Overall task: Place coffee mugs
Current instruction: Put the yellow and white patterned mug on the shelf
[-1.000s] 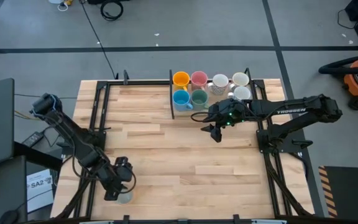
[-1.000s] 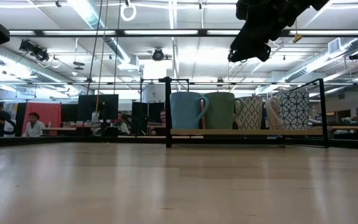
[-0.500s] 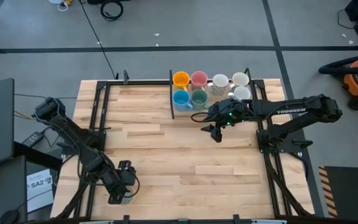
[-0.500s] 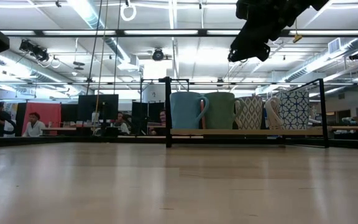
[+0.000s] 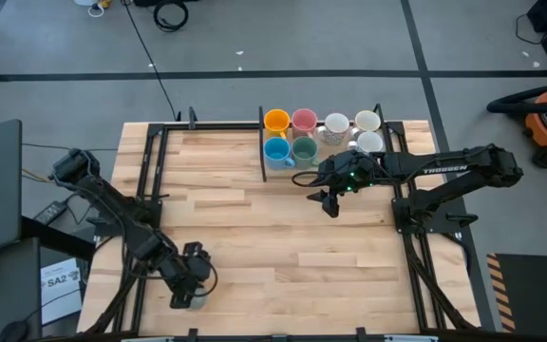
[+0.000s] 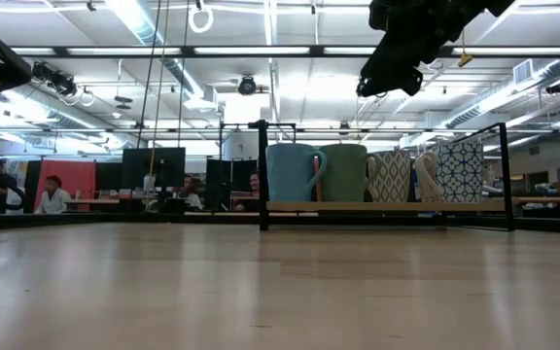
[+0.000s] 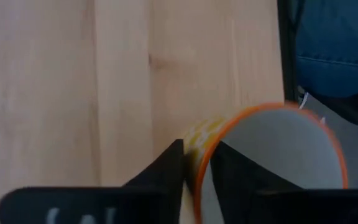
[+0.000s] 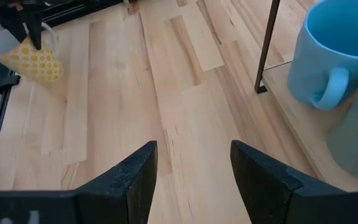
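High view: straight down, whole table, both arms. Low view: table-top height, level, faces the mug rack and room behind. Left wrist: very close on a yellow mug's rim at table edge. Right wrist: looks across the table, sharing that mug and the rack.

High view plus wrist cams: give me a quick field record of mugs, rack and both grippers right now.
left gripper: near front-left table corner, shut on rim of yellow-dotted mug
yellow-dotted mug: orange rim, wall between the fingers
right gripper: open, raised over the table beside the rack, holding nothing
rack: back of table
mugs in rack: orange, pink, light blue, green, three white visible, nearest
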`<move>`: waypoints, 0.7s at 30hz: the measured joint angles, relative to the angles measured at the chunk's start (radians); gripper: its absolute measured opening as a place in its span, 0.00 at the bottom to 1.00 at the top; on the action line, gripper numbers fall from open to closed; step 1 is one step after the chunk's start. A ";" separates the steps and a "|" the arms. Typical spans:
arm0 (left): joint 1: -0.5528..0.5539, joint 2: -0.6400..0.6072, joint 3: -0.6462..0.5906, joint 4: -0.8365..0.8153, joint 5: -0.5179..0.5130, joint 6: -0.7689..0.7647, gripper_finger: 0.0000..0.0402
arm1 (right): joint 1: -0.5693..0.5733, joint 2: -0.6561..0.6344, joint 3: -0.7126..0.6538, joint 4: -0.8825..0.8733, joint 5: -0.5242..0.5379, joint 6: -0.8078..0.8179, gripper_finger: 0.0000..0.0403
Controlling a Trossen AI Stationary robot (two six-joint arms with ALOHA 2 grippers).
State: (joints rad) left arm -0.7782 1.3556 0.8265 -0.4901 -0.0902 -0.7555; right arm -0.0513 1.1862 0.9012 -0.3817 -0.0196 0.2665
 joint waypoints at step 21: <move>0.466 0.000 0.000 -0.002 -0.165 -0.276 0.07 | 0.000 0.000 0.000 0.007 0.000 0.000 0.52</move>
State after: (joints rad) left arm -0.3121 1.3556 0.8265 -0.4925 -0.2556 -1.0319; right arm -0.0513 1.1862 0.9012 -0.3744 -0.0196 0.2665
